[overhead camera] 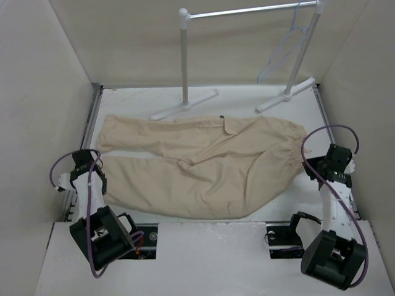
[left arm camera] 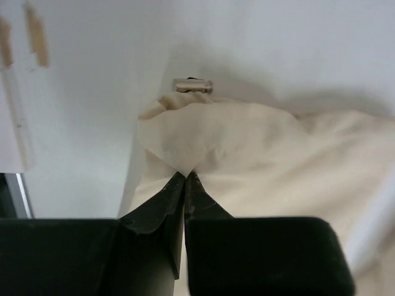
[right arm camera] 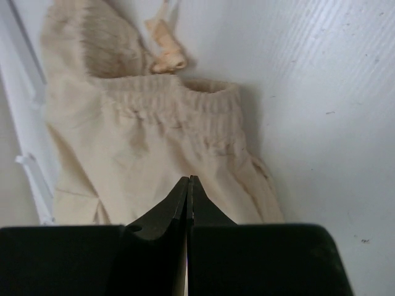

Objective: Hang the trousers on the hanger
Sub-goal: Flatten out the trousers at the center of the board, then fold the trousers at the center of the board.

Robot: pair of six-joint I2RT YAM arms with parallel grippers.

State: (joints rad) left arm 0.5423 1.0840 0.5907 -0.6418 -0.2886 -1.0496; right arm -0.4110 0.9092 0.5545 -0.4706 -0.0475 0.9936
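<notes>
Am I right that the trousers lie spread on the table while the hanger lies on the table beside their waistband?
Not quite. The trousers do lie spread on the table, but the hanger hangs from the rack's bar behind them, as the top view shows.

- The left arm (overhead camera: 86, 200) rises from its base at the near-left edge of the tabletop, its white link reaching forward and its wrist turned inward.
- The left end effector (left arm camera: 185, 177) has its two dark fingers pressed together, with only a hairline slit between them. The tips appear to pinch a peaked fold of the trousers (left arm camera: 247, 142).
- The right arm (overhead camera: 334, 206) stands at the near-right and leans forward, with its wrist angled inward towards the middle.
- The right end effector (right arm camera: 188, 180) has its fingers fully closed, tips meeting in a point. The wrist view shows nothing between them.
</notes>
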